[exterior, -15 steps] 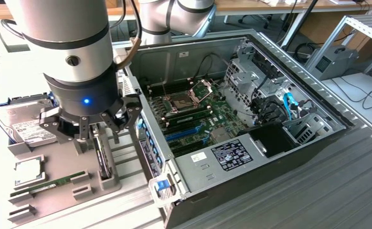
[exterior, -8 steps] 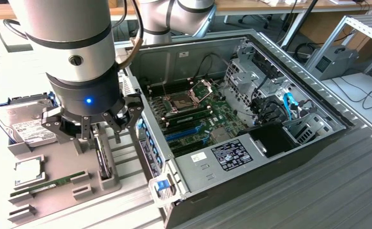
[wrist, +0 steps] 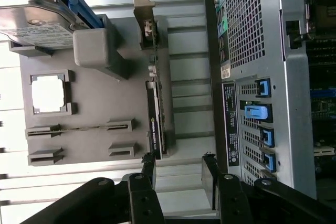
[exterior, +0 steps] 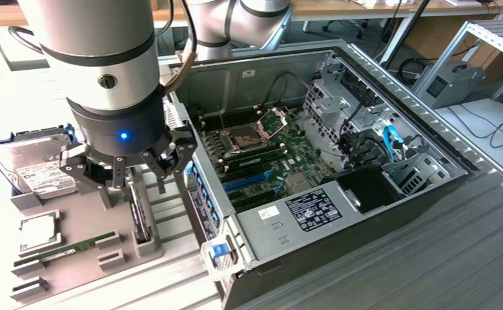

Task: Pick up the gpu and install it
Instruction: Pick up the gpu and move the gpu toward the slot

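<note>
My gripper [exterior: 135, 182] hangs, jaws apart, over the gpu [exterior: 140, 223], which stands on edge in the grey tray [exterior: 88, 223] beside the open computer case [exterior: 268, 226]. It looks stiff, light and fragile (I'd pinch its flat faces).

The gpu [exterior: 140, 223] is a thin dark card standing upright on its long edge, seated in a slot along one edge of the grey tray [exterior: 83, 216], with its silver bracket [wrist: 143, 2] at one end.
</note>
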